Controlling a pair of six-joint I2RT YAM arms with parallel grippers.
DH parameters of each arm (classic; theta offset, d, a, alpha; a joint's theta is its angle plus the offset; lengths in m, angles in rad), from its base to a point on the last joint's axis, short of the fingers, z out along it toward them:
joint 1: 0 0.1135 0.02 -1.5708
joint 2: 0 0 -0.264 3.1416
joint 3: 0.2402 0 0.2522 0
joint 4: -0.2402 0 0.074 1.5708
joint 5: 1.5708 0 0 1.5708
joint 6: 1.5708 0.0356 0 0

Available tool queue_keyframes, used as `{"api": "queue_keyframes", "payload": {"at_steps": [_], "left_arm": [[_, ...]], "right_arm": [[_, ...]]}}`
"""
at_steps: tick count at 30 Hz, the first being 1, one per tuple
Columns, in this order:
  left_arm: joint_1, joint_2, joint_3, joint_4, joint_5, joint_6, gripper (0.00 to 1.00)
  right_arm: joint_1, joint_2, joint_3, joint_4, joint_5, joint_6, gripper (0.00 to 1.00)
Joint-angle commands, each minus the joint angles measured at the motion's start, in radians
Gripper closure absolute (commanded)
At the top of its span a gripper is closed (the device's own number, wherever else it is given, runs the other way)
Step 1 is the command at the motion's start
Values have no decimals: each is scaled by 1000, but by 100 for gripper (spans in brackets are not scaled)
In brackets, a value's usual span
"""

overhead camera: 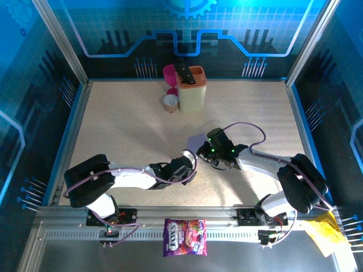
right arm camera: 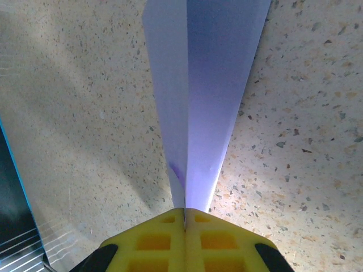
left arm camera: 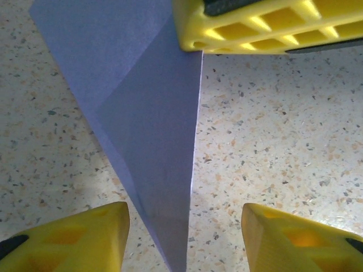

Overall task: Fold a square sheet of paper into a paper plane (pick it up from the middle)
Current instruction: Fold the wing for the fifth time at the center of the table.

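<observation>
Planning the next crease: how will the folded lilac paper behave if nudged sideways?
Likely light and floppy: the folded lilac paper looks thin. Its crease probably stiffens it lengthwise. Pinched at one end by the right gripper, it may pivot rather than slide.

Table (overhead camera: pixel 113 124) bears holder (overhead camera: pixel 191 93), cups (overhead camera: pixel 170 103), perhaps paper plane (left arm camera: pixel 153 130).

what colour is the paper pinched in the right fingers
Pale lilac, plain and unprinted; the folded paper shows best in the right wrist view.
</observation>
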Motion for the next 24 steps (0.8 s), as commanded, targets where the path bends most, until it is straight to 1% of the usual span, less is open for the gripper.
{"api": "queue_keyframes", "payload": {"at_steps": [1, 2, 6, 9, 16, 21, 24], "left_arm": [[30, -42, 68, 170, -96, 14, 42], [32, -48, 56, 183, -102, 16, 43], [32, -66, 28, 201, -116, 8, 55], [32, -89, -17, 250, -134, -24, 63], [31, -121, -60, 291, -106, -48, 60], [31, -138, -82, 291, -86, -31, 56], [29, -175, -113, 283, -68, -26, 57]], "right_arm": [[45, 22, -19, -85, -73, -43, 100], [45, 22, -20, -83, -72, -42, 100], [45, 22, -19, -80, -72, -36, 100], [45, 19, -21, -79, -69, -29, 100], [42, 30, -37, -44, -84, 3, 100], [42, 30, -29, -47, -82, 1, 100], [38, 19, -19, -61, -79, -4, 100]]}}
